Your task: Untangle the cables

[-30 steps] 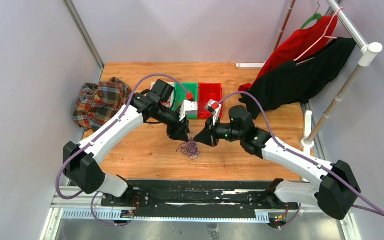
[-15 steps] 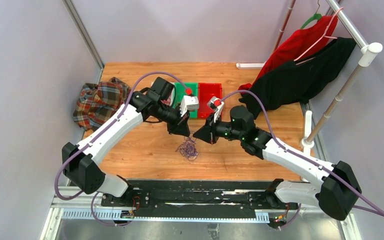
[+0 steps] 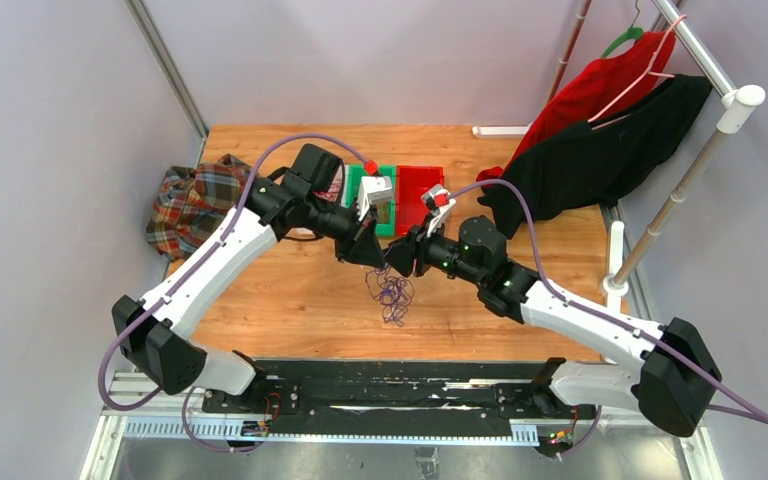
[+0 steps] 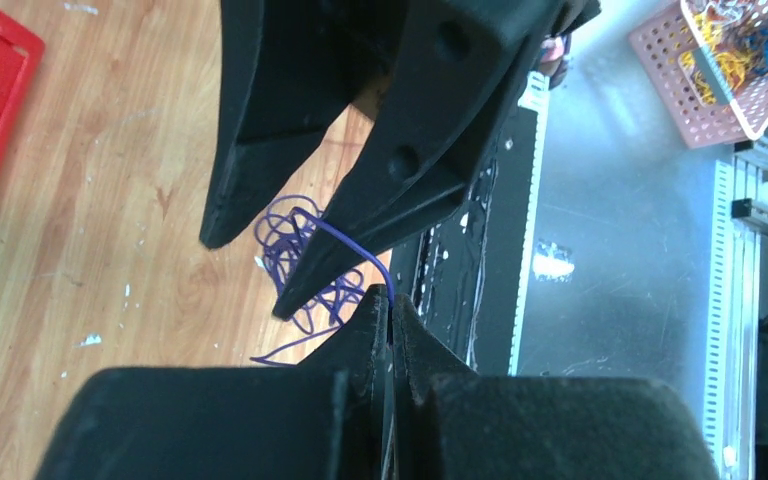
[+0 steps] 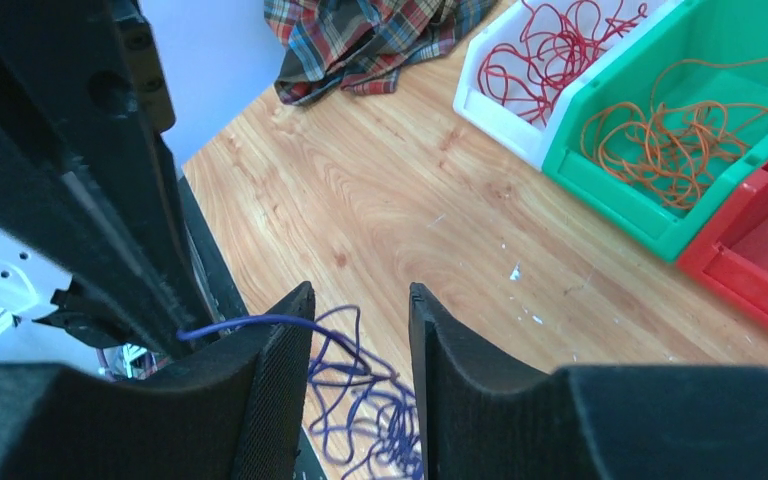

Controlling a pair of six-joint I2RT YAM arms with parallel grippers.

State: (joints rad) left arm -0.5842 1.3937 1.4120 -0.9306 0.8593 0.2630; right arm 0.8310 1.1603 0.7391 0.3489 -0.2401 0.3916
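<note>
Table centre: purple cables (image 3: 392, 295), a loose knot just at 6 o'clock of both grippers. It is drawn out, long axis approx 12–6 in top view, free end toward 6; can't tell if it touches the wood. Left gripper (image 4: 390, 318) clamped on one purple strand. Right gripper (image 5: 360, 310) jaws apart, holding nothing. Step judged: re-grip. Rt should take a diff loop, then part slowly – a jerk could tighten the knot. Far, 12 o'clock: red cables (image 5: 550, 50), orange cables (image 5: 690, 130) in bins.
</note>
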